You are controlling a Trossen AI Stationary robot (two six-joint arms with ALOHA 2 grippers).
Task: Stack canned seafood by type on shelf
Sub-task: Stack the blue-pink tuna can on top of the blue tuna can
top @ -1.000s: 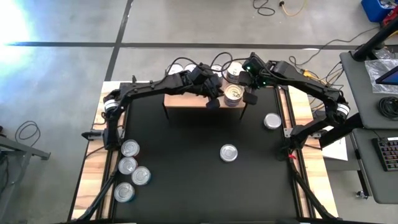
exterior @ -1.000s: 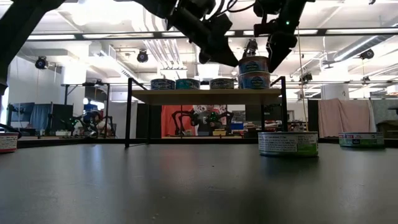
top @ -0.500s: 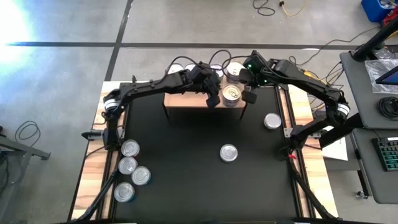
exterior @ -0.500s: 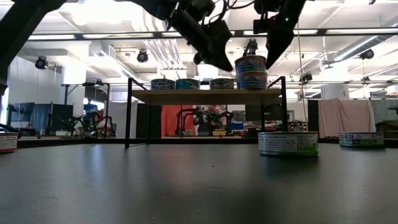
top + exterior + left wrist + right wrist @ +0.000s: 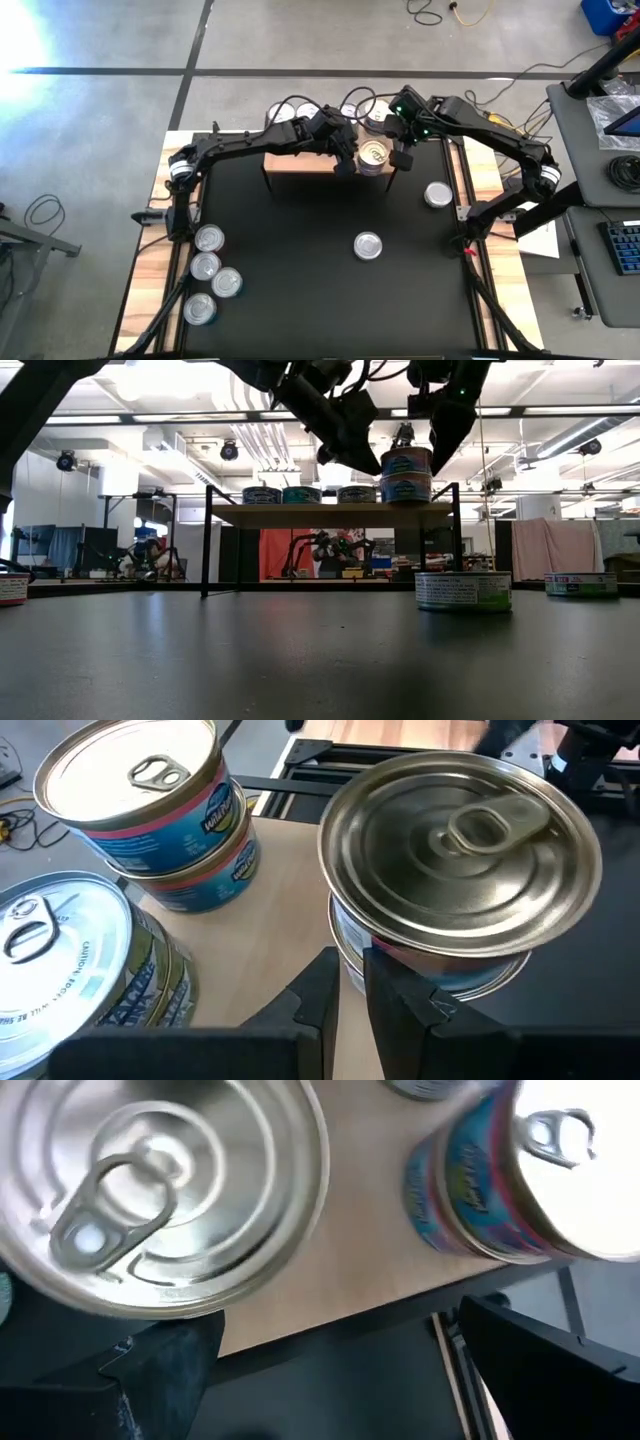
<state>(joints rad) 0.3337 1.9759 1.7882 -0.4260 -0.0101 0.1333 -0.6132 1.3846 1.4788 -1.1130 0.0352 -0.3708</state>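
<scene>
Concrete floor with dark seams lies all round the black mat point(image 5: 330, 290) where both arms work. At the mat's far edge stands the shelf point(image 5: 300, 162), a low wooden top on thin black legs, and most of the action is at its right end.

A two-tin stack point(image 5: 374, 155) sits there, gold top showing from above; the low view shows the same stack point(image 5: 406, 474) as two blue-labelled tins squarely one on the other. Further tins point(image 5: 300, 494) stand in a row on the shelf behind and to the side, one pair also doubled up.

The left gripper point(image 5: 345, 163) hangs just beside the stack with its jaws pressed together and nothing in them. Compared with a second ago it has pulled in slightly toward the shelf, away from the mat's open middle, and sits close against the stack's side. The right gripper point(image 5: 398, 140) holds the same spot over the shelf's right end, jaws spread wide around nothing, flanking the stack without gripping it.

The stack itself has shifted only slightly, so that pairing looks finished and stable. My reading is that the left arm is either nudging the tins square or clearing off.

Plenty remains: four tins point(image 5: 209, 272) cluster at the mat's left edge, one tin point(image 5: 368, 245) lies mid-mat and another tin point(image 5: 438, 194) near the right edge.
</scene>
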